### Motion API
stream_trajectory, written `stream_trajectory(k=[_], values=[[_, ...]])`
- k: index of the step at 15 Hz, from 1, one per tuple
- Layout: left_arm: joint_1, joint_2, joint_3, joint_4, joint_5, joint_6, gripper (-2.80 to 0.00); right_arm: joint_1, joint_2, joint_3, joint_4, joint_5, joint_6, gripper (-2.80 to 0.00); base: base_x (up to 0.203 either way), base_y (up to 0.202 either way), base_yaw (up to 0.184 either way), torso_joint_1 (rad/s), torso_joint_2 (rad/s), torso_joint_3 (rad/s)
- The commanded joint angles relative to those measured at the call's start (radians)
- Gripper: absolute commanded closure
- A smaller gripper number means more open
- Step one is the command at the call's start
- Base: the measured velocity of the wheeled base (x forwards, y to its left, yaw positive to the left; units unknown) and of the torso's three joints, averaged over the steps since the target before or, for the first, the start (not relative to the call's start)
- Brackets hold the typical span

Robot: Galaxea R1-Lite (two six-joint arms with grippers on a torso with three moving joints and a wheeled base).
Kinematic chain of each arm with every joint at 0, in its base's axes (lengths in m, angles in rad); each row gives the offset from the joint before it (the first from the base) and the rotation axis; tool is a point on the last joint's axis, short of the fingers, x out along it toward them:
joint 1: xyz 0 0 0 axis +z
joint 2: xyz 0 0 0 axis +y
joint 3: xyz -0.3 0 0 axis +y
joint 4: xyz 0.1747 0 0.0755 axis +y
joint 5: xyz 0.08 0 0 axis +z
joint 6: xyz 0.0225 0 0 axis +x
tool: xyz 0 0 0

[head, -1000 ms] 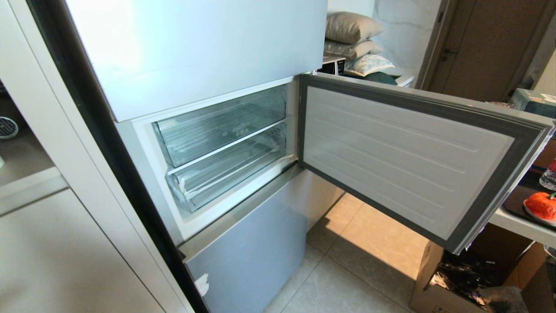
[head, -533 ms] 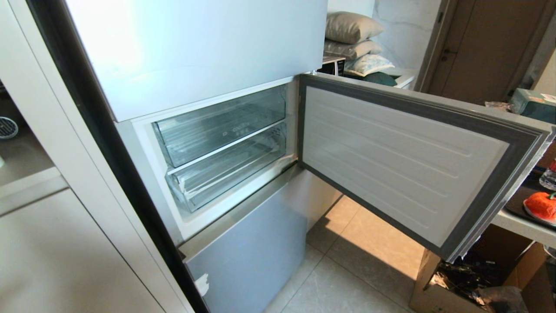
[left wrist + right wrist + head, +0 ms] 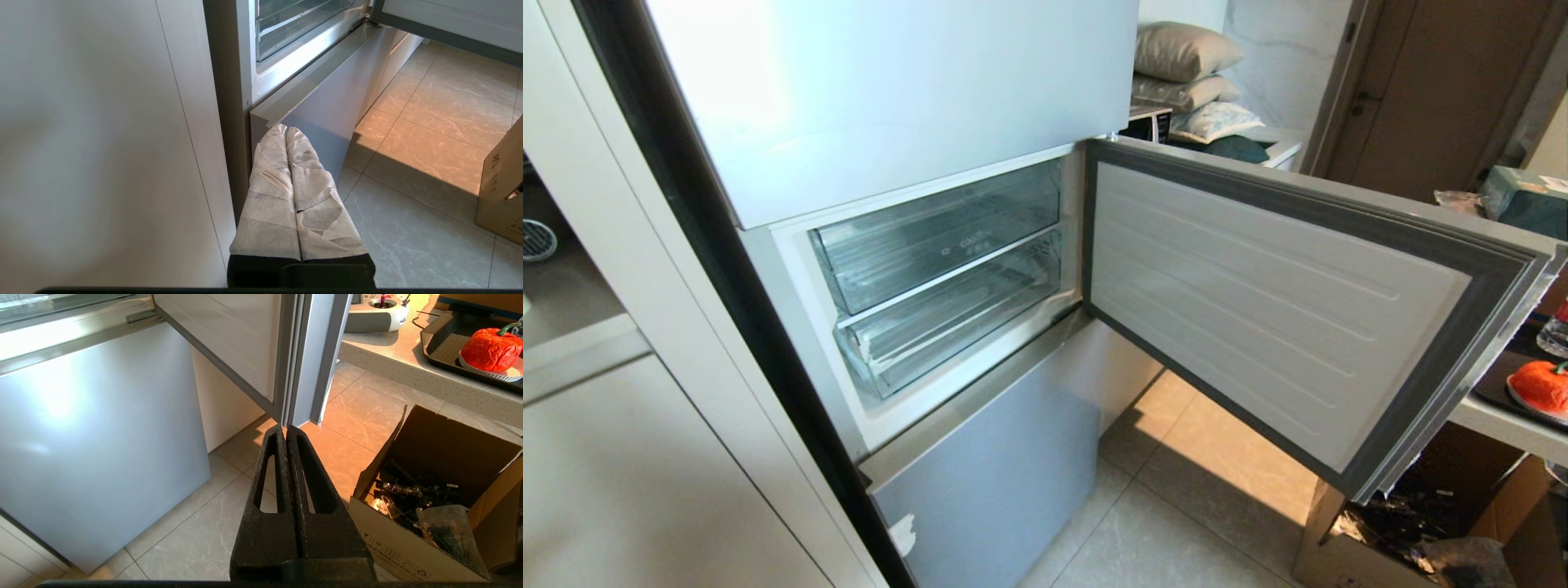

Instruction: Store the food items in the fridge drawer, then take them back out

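Currently: door [image 3: 1282, 310] open, both drawers shut. Lower drawer [image 3: 947, 314] is the target. Fruit [image 3: 1539, 385] waits on tray [image 3: 439, 341], on counter [image 3: 392, 355] at my right. Left fingers [image 3: 286, 130] together, low by fridge; right fingers [image 3: 284, 428] together, empty. Advice: part left fingers, hook the stepped lip, pull straight
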Motion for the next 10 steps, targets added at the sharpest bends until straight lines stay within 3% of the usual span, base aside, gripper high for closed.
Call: stream_trajectory(k=[1,10], values=[[0.000,0.000,0.000,0.001,0.000,0.000,0.00,0.000,0.001,0.000,0.000,0.001,0.000,0.00,0.000,0.000,0.000,0.000,0.00,0.000],[0.000,0.000,0.000,0.001,0.000,0.000,0.00,0.000,0.001,0.000,0.000,0.001,0.000,0.00,0.000,0.000,0.000,0.000,0.00,0.000]])
